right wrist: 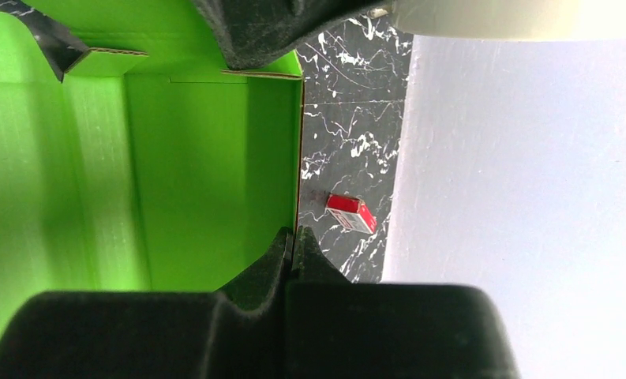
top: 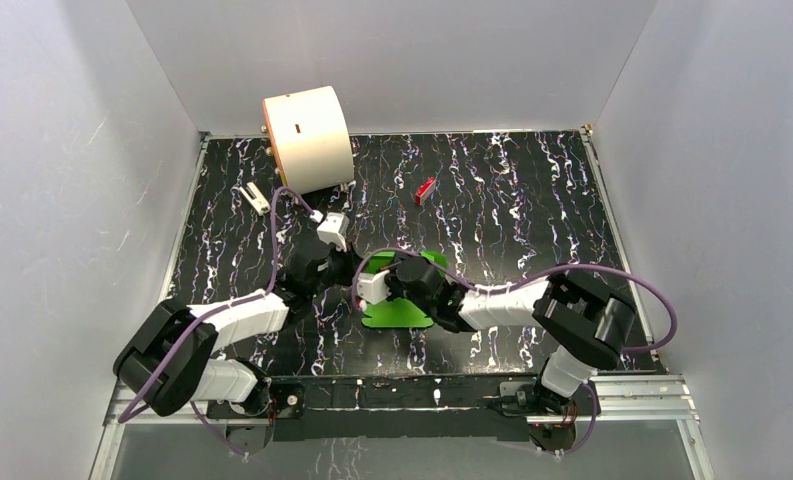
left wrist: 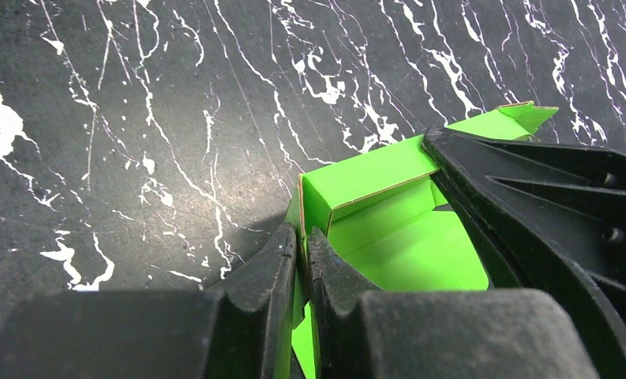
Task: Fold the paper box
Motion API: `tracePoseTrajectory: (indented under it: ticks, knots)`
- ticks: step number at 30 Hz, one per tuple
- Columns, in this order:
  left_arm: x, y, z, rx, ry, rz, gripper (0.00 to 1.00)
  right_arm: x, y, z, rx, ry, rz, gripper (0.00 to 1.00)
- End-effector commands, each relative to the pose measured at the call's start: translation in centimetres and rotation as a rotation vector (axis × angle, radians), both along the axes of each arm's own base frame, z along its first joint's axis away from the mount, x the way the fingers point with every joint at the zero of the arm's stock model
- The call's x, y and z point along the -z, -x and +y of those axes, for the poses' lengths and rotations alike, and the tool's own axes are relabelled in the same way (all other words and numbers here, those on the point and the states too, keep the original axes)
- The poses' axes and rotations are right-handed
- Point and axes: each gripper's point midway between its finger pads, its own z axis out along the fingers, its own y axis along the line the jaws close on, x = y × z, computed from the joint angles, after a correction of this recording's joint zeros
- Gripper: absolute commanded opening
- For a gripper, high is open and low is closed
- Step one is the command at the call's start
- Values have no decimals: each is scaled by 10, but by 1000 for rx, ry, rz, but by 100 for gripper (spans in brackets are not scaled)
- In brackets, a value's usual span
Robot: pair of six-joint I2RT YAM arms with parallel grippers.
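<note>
The paper box is bright green card, partly raised, with upright walls and loose flaps, and sits at the table's near middle between my two grippers. My left gripper is shut on one upright wall of the box; in the left wrist view its jaws pinch the wall's edge. My right gripper is shut on another wall edge; in the right wrist view it pinches the right edge of the green panel. The left gripper's finger touches the box's far edge there.
A large cream cylinder lies at the back left. A small red block lies behind the box and also shows in the right wrist view. A small white clip-like object lies by the cylinder. White walls enclose the black marbled table.
</note>
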Motion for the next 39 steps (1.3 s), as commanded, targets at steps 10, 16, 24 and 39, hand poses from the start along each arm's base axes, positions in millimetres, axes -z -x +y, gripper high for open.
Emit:
tracePoseTrajectory:
  ticks: [10,16,24,39]
  knots:
    - [-29,26,-25,73,176,-27,13,-37,27,13,-41,-148,-320,0]
    - [-30,35,-27,93,223,-2,17,-34,36,8,-56,-156,-437,0]
    - [-30,41,-27,95,262,11,23,-40,44,5,-73,-153,-597,0]
    - [-50,26,27,-90,147,-171,38,-24,44,5,-79,-116,-567,0]
